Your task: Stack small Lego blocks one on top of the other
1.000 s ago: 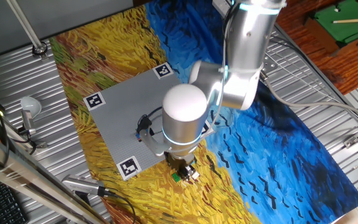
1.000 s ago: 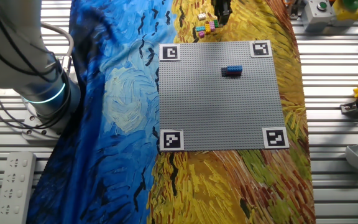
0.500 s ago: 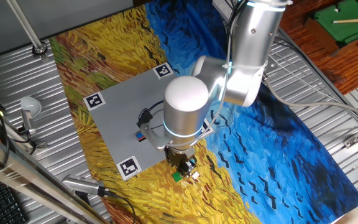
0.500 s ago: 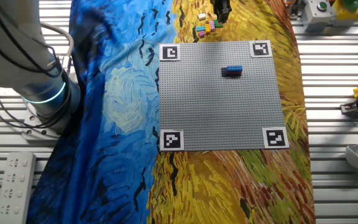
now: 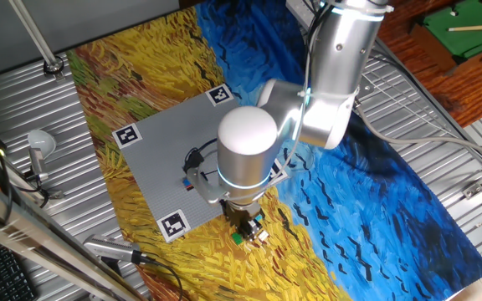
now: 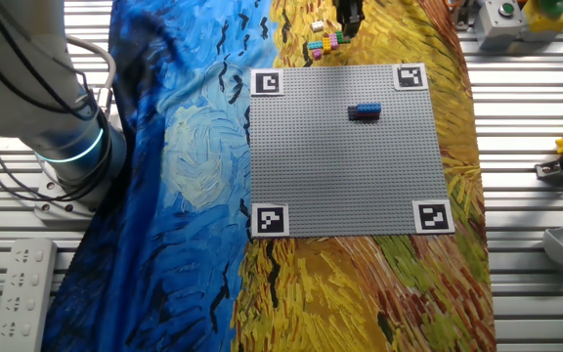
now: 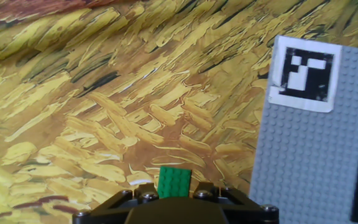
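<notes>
The loose small Lego blocks lie in a little heap on the painted cloth, just beyond the 12 o'clock edge of the grey baseplate in the other fixed view; pink, yellow and green pieces can be told there, and one pale block sits slightly apart at 11 o'clock from the heap. On the baseplate itself a blue block on a red one forms a short stack, at about 1 o'clock from the plate's middle.

The pincer stands at the 1 o'clock side of the heap, very close to it. In the hand view a green block sits right at the black body of the pincer at the bottom edge, but the fingertips are not visible, so it cannot be told if they are spread or pinching this block. In one fixed view the pincer is low over the cloth with green and pale blocks at its tip, and the white arm covers part of the baseplate.

Black-and-white tags mark the plate's corners. The cloth covers a ribbed metal surface.
</notes>
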Controlling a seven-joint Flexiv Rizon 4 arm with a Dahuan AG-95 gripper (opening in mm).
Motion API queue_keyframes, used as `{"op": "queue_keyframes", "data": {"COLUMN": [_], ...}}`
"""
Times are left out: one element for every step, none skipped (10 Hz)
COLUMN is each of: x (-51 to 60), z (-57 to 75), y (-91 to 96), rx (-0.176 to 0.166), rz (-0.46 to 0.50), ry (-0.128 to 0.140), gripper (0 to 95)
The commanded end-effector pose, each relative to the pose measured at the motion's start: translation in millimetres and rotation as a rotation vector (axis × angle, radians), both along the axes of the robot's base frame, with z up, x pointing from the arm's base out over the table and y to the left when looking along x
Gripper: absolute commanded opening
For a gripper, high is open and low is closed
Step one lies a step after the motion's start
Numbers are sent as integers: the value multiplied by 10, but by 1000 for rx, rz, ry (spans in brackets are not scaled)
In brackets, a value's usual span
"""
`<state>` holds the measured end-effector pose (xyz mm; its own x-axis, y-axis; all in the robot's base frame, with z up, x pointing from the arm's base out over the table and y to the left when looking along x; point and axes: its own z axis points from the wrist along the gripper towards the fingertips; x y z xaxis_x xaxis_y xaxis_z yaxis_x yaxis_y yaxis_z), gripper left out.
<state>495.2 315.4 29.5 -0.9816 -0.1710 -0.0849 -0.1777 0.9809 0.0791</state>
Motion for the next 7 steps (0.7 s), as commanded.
{"op": "queue_keyframes", "data": {"x": [30, 33, 37, 40, 38, 35, 35], "z": [-71, -94, -100, -109, -115, -135, -145], "y": [13, 18, 24, 31, 35, 39, 37], "rx": [0, 2, 3, 6, 7, 8, 8], "rz": [-9, -16, -23, -33, -39, -59, -72], "ry": [2, 3, 5, 7, 8, 12, 16], "gripper": [380, 380, 380, 380, 380, 380, 380]}}
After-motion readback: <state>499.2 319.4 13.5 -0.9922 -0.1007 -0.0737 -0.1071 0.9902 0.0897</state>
